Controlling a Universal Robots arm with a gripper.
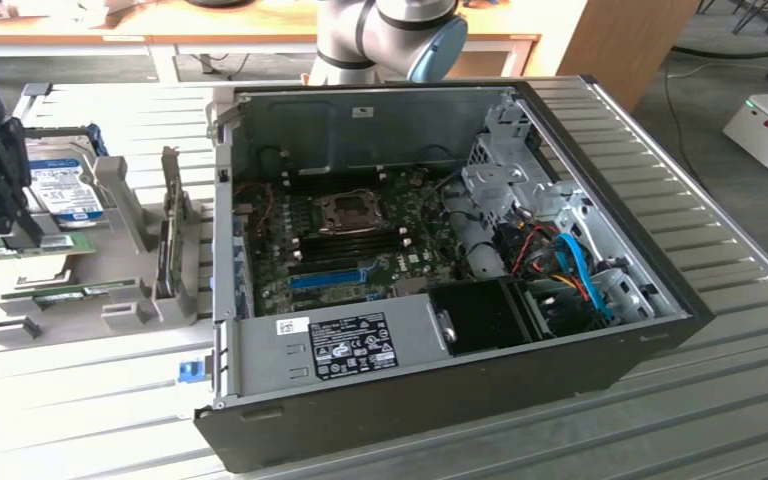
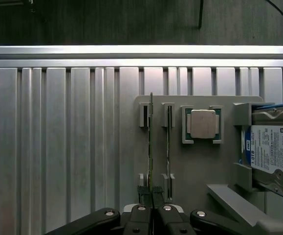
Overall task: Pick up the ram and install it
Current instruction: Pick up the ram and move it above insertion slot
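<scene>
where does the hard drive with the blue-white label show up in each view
Exterior view: the hard drive sits near the exterior view's left edge, apart from the open computer case.
Wrist view: the hard drive lies beside the square chip.
Shared landmark: the grey holder cradling it.

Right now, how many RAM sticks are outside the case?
2. Both are on edge beside the case: one ram stick held in the gripper, lifted out of its slot in the grey holder, the second stick in the next slot, toward the hard drive. Others may be hidden inside the case.
</scene>
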